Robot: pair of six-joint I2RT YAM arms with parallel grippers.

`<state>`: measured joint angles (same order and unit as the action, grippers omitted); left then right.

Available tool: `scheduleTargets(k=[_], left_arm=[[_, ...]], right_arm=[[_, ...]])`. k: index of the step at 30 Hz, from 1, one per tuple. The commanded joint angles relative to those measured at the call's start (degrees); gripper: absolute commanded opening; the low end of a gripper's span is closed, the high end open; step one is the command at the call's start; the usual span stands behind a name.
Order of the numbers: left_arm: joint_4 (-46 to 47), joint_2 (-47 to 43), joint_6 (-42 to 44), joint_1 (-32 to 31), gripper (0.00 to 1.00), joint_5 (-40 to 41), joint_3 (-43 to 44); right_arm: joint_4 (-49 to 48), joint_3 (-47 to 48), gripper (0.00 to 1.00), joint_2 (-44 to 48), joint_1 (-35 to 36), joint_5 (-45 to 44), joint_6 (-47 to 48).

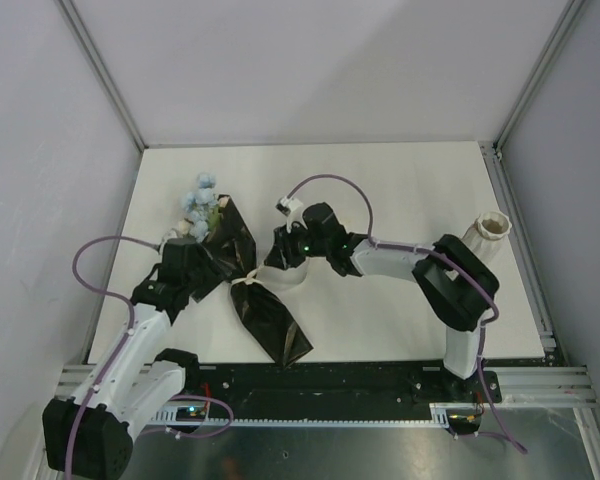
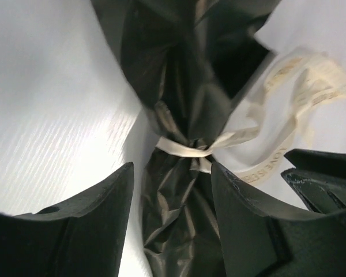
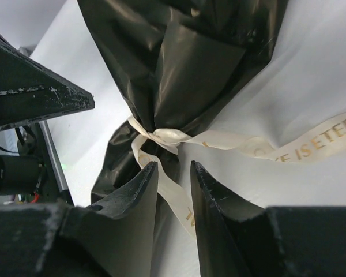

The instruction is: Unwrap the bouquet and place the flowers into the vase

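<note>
The step in hand is the unwrapping, and it has not got past the tie. The single bouquet (image 1: 272,322), a long roll of crinkly black paper, lies slantwise on the white table (image 1: 380,180), left of centre. Its blooms point to the far left and its paper tail to the near edge. The flowers (image 1: 201,203) show only as a cluster of pale blue heads with a peach one beside them at the far end. How many stems there are I cannot count, since the rest sit inside the paper.

One cream ribbon with gold lettering (image 3: 167,137) is knotted round the pinched waist of the roll, with its loose tails trailing on the table.

The left gripper (image 2: 173,199) has its jaws released and apart. They straddle the black paper just near of the knot.

The right gripper (image 3: 174,196) has its jaws drawn narrow, with a ribbon tail running down between them. Whether the pads are pinching that tail I cannot tell.

By my reading, the next move calls for a firm hold on that tail and a pull away from the knot. The left arm would need to steady the paper so the roll does not drag.

The one cream-white ribbed vase (image 1: 490,232) stands well apart, at the right edge of the table.
</note>
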<state>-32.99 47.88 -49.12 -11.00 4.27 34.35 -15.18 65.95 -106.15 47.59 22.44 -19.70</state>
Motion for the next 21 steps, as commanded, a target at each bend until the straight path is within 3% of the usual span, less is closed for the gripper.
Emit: scheduleTargets(k=[1,11,21], left_arm=[[1.22,-0.75,-2.24,-0.08,0.6,-2.5,-4.01],[8.64,2.57,-5.45,-0.09,0.49,-3.7,-10.79],[12.32,5.92,-4.98,-0.08,0.44,-3.36,-12.25]], right_arm=[[-6.46,1.89,0.34,-4.71,1.6,5.2,-1.3],[-3.28,2.43,0.34,-8.27,6.26,2.42,2.65],[-0.07,2.43,0.38,-8.87,10.05,-10.01,8.5]])
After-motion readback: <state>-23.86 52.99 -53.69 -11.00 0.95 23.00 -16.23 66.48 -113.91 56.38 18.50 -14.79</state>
